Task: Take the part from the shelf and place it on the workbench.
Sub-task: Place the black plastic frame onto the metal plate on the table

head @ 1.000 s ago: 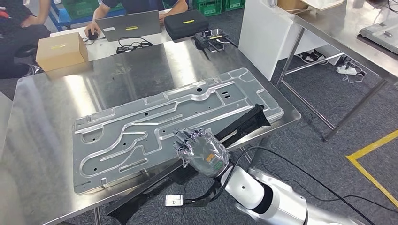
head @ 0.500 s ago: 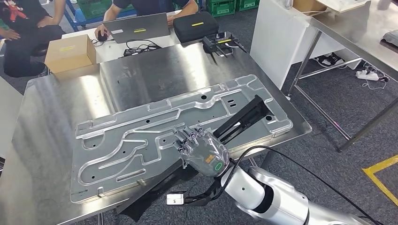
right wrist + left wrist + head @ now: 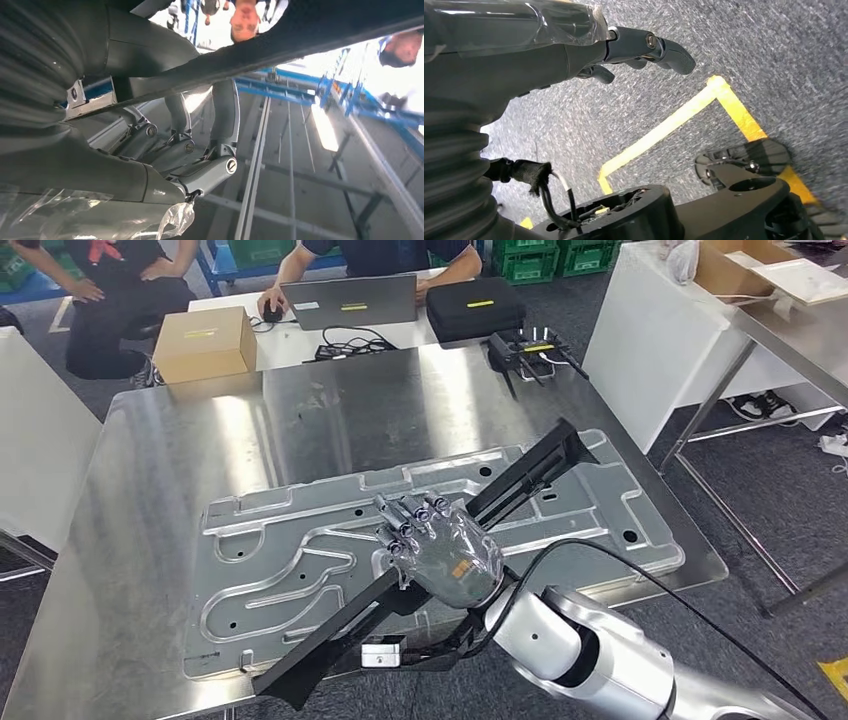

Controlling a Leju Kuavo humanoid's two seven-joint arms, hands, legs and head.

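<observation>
Steel workbench (image 3: 150, 500) carries a big grooved metal plate (image 3: 300, 540), with a cardboard box (image 3: 205, 343) at 11 o'clock and a closed black case (image 3: 475, 308) at 1 o'clock — contents of both can't be told. Right hand (image 3: 440, 555) has its fingers wrapped around the long black part (image 3: 520, 475), held slanting above the plate from 7 toward 1 o'clock; left hand (image 3: 634, 47) hangs over the floor, fingers apart, holding nothing. Risk — the long part overhangs the near edge, so released off-centre it could tip or slide off.
</observation>
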